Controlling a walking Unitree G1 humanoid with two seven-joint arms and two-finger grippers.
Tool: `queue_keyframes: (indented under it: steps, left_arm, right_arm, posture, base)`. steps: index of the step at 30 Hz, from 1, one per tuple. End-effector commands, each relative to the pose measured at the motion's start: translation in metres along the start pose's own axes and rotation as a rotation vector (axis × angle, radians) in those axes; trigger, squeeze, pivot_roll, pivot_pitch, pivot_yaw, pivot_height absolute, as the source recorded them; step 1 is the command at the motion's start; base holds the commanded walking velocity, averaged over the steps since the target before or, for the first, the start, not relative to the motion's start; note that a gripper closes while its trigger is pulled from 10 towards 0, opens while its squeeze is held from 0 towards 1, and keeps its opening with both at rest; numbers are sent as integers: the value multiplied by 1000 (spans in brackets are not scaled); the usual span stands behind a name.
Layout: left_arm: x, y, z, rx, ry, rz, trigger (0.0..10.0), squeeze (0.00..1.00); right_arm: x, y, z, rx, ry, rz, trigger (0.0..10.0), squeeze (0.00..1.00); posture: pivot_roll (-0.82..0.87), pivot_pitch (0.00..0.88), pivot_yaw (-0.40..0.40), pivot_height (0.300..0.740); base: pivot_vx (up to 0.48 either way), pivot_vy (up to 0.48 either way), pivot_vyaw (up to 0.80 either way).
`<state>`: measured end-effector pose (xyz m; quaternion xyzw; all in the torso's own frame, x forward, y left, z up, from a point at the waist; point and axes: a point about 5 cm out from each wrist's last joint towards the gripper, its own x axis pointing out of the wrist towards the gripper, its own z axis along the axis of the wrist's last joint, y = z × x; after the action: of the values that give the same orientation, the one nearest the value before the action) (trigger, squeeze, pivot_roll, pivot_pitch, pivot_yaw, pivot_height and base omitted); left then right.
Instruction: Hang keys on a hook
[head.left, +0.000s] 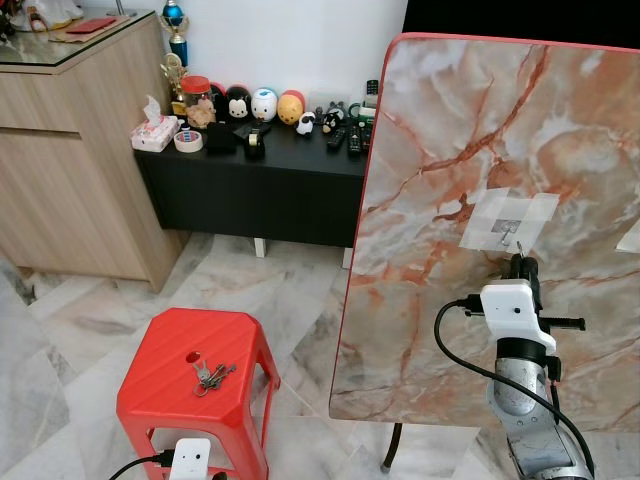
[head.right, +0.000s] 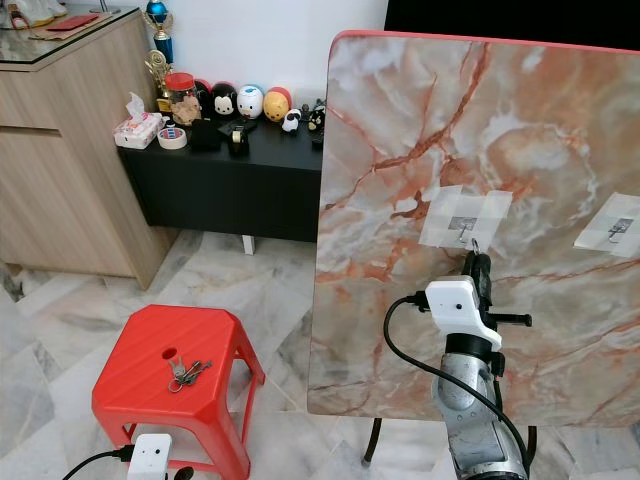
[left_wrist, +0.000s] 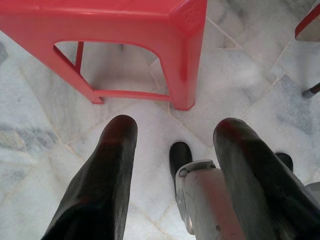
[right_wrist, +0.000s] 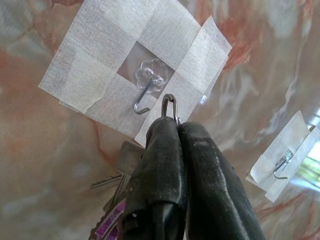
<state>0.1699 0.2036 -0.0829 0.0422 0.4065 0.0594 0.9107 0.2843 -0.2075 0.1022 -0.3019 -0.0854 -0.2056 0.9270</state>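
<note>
- A marble-patterned board (head.left: 500, 200) with a red rim stands upright on a pale marble tile floor (head.left: 60, 320); beside it are a wooden cabinet (head.left: 70, 150) and a low black bench (head.left: 250, 180) along a white wall.
- Two clear hooks are taped to the board: one hook (right_wrist: 149, 86) just above the right gripper (right_wrist: 172, 120), a second hook (right_wrist: 282, 162) off to the side.
- The right gripper's fingers are pressed together on a bunch of keys (right_wrist: 122, 175); the metal ring (right_wrist: 169, 105) pokes out at their tips, just beside the hook's bend, not on it. The keys hang behind the fingers, partly hidden.
- Another bunch of keys (head.left: 210, 376) lies on a red stool (head.left: 190, 385).
- The left gripper (left_wrist: 172, 165) hangs low by the stool, fingers spread apart, holding nothing.
- On the bench stand a jar (head.left: 197, 100), a tissue box (head.left: 153, 132), a tape roll (head.left: 189, 139) and small toy figures (head.left: 262, 104); the jar's contents are hard to make out.
</note>
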Motion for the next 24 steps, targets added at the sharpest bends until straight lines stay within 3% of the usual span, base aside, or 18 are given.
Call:
queue_keyframes:
  steps: [1,10,24]
  left_arm:
    - [-1,-2,-5,-3,20,-4,10000,0]
    - [-1,-3,-5,-9,18,-2,10000,0]
    - [-1,-4,-5,-14,16,-1,10000,0]
  right_arm:
    - [4,-3,1,-17,-7,-12,10000,0]
    - [6,5,-2,-37,11,38,10000,0]
    - [11,6,2,-55,-25,35,10000,0]
  posture:
    - [23,0,-89,740]
    - [24,0,-94,740]
    - [26,0,-97,740]
  base:
    - [0,0,0]
    - [0,0,0]
    - [0,0,0]
